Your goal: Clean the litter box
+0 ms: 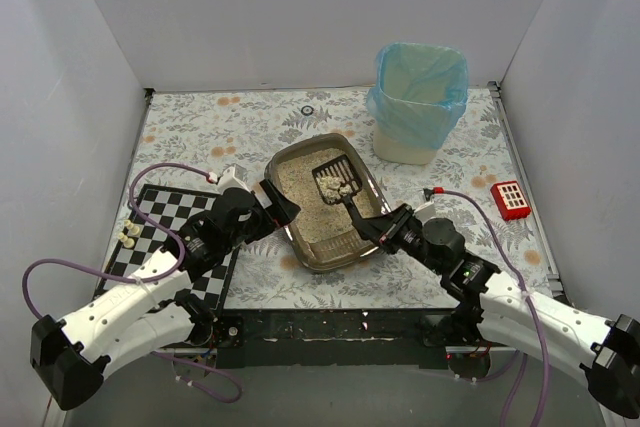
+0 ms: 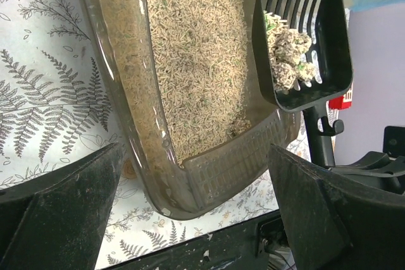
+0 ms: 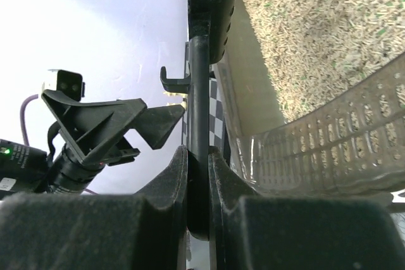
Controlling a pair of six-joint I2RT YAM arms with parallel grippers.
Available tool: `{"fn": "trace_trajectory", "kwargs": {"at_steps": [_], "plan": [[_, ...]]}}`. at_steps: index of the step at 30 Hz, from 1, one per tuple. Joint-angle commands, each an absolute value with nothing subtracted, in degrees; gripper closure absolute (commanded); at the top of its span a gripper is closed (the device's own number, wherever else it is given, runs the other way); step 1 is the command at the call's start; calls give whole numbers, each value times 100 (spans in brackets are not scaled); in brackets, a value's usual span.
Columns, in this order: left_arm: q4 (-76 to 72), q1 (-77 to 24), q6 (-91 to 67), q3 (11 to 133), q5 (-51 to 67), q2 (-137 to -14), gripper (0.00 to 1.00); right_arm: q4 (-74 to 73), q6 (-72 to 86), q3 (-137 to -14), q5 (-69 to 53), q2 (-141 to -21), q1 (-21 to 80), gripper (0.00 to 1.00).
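Observation:
The litter box [image 1: 296,244], a dark brown tray of beige litter, lies mid-table; its rim [image 2: 136,131] and ribbed end wall [image 3: 354,150] show in the wrist views. My right gripper [image 1: 372,230] is shut on the handle [image 3: 198,156] of a black slotted scoop [image 1: 337,180], which hovers over the box with pale clumps [image 2: 288,58] in its head. My left gripper [image 1: 280,205] stands open at the box's left edge, its jaws wide apart and holding nothing. In the left wrist view the left gripper [image 2: 196,213] frames the box's near corner.
A beige bin with a blue bag [image 1: 419,99] stands at the back right. A small red box [image 1: 511,199] lies right of the tray. A chessboard [image 1: 165,217] with small pale pieces [image 1: 129,235] is at the left. Grey walls enclose the table.

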State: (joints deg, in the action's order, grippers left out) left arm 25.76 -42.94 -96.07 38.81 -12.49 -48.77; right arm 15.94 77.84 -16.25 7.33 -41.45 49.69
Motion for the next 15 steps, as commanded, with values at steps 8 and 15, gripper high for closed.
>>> {"fn": "trace_trajectory", "kwargs": {"at_steps": [8, 15], "plan": [[2654, -4307, -9642, 3920, -1468, -4913, 2, 2035, 7560, -2055, 350, -4606, 4808, 99], [2628, -4307, -9650, 3972, -1416, -5124, 2, 1138, 7320, -2433, 544, -4798, 4554, 99]]}}
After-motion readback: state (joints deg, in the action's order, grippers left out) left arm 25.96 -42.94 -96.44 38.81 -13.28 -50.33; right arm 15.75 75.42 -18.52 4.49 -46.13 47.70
